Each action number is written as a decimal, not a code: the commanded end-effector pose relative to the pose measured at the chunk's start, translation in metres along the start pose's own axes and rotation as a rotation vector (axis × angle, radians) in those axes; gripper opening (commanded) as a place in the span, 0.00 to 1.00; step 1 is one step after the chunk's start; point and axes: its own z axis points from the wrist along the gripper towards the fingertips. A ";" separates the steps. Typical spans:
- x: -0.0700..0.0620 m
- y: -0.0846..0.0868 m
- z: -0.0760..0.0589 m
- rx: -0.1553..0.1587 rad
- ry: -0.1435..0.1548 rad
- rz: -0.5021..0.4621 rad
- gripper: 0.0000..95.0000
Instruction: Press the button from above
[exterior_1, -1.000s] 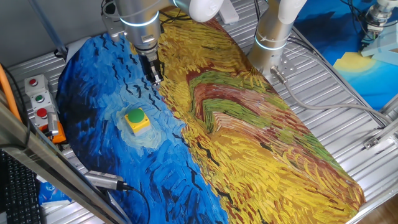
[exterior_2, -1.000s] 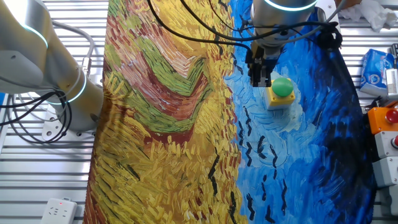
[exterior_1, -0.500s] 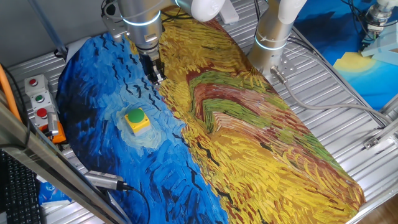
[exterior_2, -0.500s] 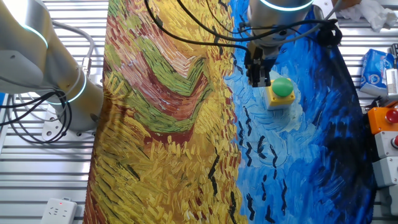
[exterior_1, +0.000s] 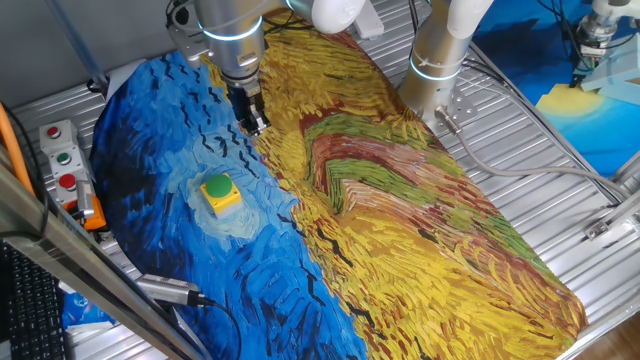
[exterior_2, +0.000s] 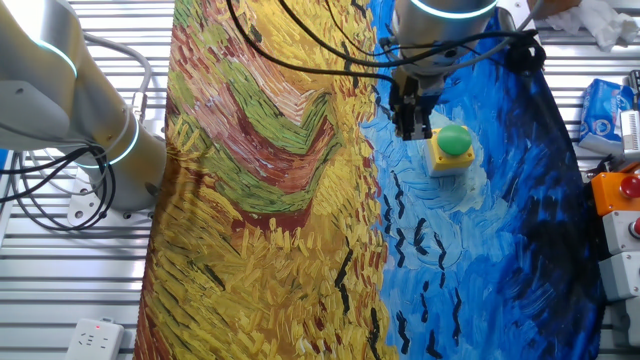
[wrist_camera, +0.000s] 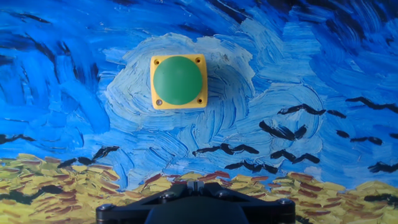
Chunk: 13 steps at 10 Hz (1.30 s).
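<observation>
The button (exterior_1: 221, 190) sits upright on the blue part of the painted cloth (exterior_1: 330, 190) covering the table, its green dome on a small yellow box, with nothing touching it. The gripper (exterior_1: 255, 122) hangs above the cloth, beside the button and well clear of it, over the line where the blue paint meets the yellow. Over the last second it has hardly moved, and the button has not moved. In the hand view the button (wrist_camera: 179, 81) lies ahead of the hand, in the upper middle of the picture, not under the fingers. So the approach is probably in its early part: the hand has yet to come over the dome before any downward push. The fingers are closed. The grey control box (exterior_1: 62, 160) stands off the cloth, on the far side of the button from the gripper.
</observation>
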 end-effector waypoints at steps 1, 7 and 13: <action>0.002 0.000 0.000 0.000 -0.006 -0.032 0.00; 0.002 0.000 0.000 0.000 -0.005 -0.046 0.00; 0.002 0.000 0.000 -0.003 0.005 -0.052 0.00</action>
